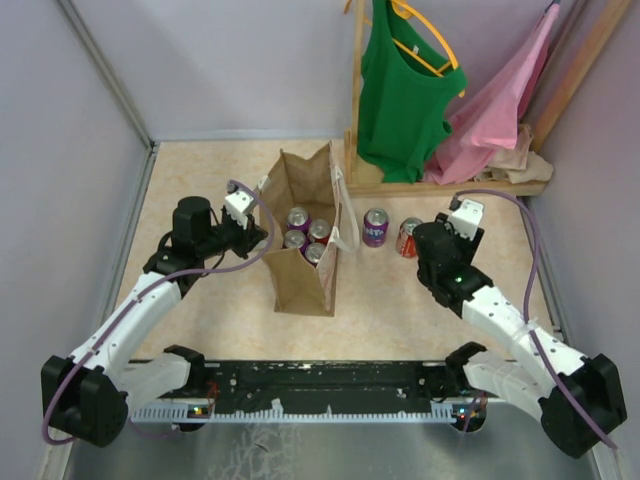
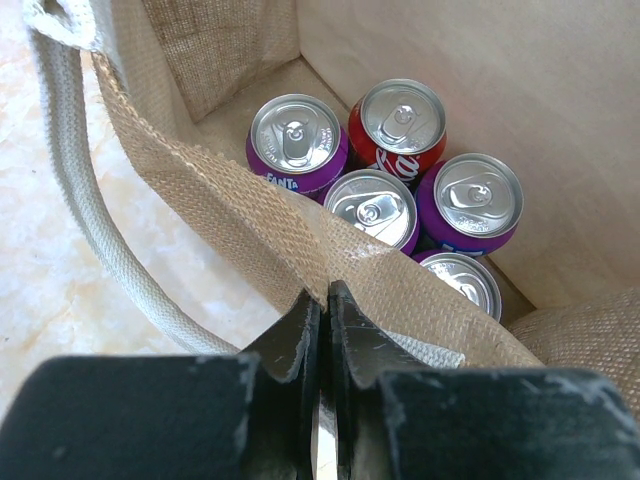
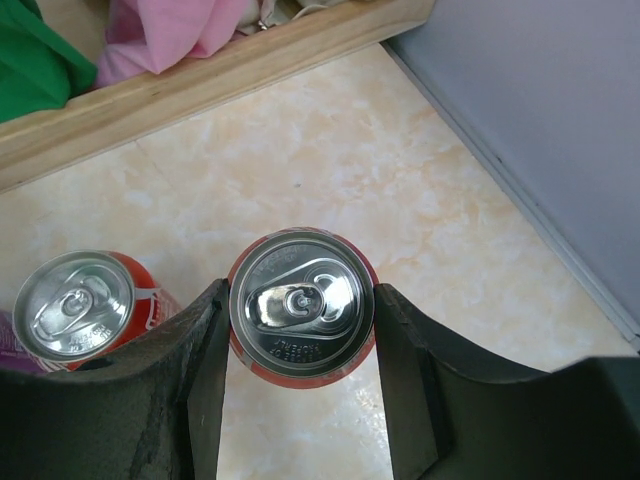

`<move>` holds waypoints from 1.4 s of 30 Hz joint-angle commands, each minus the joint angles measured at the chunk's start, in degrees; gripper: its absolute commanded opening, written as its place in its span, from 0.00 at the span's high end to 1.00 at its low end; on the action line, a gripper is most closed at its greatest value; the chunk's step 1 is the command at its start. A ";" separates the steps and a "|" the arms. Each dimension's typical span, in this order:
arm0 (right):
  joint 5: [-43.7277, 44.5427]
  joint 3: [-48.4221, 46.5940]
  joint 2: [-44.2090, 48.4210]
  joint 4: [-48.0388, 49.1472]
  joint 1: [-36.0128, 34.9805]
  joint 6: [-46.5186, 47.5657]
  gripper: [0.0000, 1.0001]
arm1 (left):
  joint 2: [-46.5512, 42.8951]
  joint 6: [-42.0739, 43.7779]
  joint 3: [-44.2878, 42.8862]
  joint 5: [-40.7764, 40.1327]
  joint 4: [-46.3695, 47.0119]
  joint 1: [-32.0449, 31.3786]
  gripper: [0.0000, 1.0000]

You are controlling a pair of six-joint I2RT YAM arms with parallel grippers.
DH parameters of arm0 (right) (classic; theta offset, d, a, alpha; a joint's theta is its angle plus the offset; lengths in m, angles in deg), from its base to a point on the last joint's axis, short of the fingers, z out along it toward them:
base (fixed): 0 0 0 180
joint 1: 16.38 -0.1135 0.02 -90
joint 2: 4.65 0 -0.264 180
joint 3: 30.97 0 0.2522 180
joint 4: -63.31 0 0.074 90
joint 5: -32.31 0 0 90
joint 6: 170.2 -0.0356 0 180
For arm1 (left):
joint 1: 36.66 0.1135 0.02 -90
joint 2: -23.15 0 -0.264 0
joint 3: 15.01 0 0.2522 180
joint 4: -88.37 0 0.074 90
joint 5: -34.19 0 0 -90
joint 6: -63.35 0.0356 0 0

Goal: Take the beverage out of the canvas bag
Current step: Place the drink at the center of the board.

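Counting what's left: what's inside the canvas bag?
The canvas bag holds five cans: three purple cans, one red can, a fifth can whose colour the bag's near wall hides. Anything beneath is covered.

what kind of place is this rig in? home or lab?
Looks like a staged robot test cell, not a home: plain panel walls box in a small tabletop, with props set out: a wooden clothes rack holding a green top, and the canvas bag of soda cans.

Cans stand inside the canvas bag at mid-bench; two loose cans stand just right of it, with the clothes rack close behind.
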 commanded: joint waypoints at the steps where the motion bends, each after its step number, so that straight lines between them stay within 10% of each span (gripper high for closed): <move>1: -0.73 0.84 1.47 15.18 3.98 -1.82 1.00 | -0.25 -0.21 0.52 2.47 -0.46 -0.18 0.90; 19: -10.65 -9.68 -15.29 9.51 12.52 -8.72 1.00 | -0.11 -1.05 0.71 1.54 -0.54 -0.18 0.88; 23: -10.07 -10.87 -16.29 6.46 12.53 -9.49 0.78 | 0.04 -0.94 0.91 1.73 -0.54 -0.18 0.87; 32: -9.79 -12.55 -19.20 1.50 12.48 -11.72 0.73 | 0.58 -0.61 0.53 2.08 -0.37 -0.18 0.85; 36: -10.26 -12.89 -20.39 0.61 12.48 -11.96 0.36 | 0.76 -0.91 0.51 1.75 -0.46 -0.18 0.84; 42: -10.37 -14.35 -20.28 -1.69 12.52 -12.22 0.11 | 0.42 -1.12 0.73 1.42 -0.57 -0.18 0.82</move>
